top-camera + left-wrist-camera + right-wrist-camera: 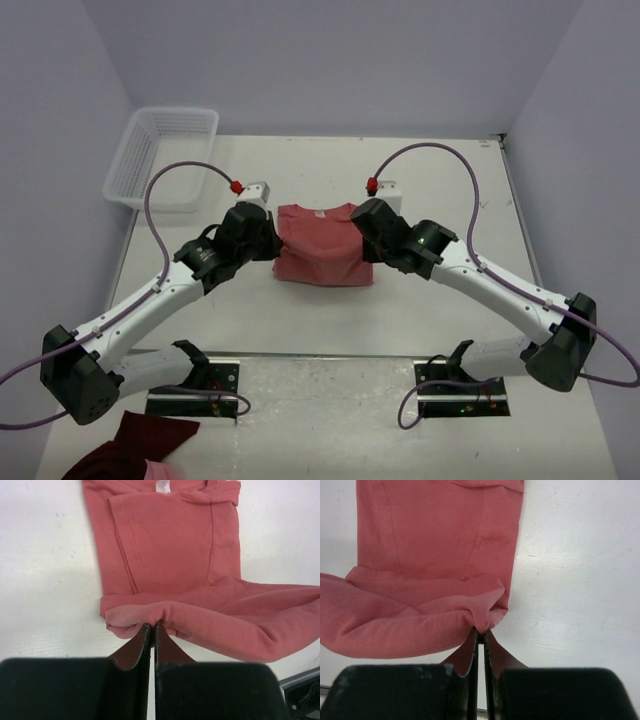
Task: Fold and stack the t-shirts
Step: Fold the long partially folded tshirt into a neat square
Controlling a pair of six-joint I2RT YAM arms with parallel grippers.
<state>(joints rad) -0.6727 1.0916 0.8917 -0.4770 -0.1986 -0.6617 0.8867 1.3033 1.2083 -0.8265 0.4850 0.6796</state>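
One salmon-red t-shirt [322, 245] lies folded narrow in the middle of the table, its neck end with the white label [163, 486] at the far side. My left gripper [152, 625] is shut on its near left corner. My right gripper [481, 630] is shut on its near right corner. Both hold the near hem doubled up and lifted over the rest of the t-shirt [165, 545], which also shows in the right wrist view [435, 535]. In the top view the left gripper [272, 243] and the right gripper [366, 243] flank the t-shirt.
A white mesh basket [160, 155] stands at the far left edge of the table. A dark maroon cloth bundle with a pink patch [140, 448] lies at the near left, in front of the left arm's base. The arm bases sit on a metal strip [330, 385].
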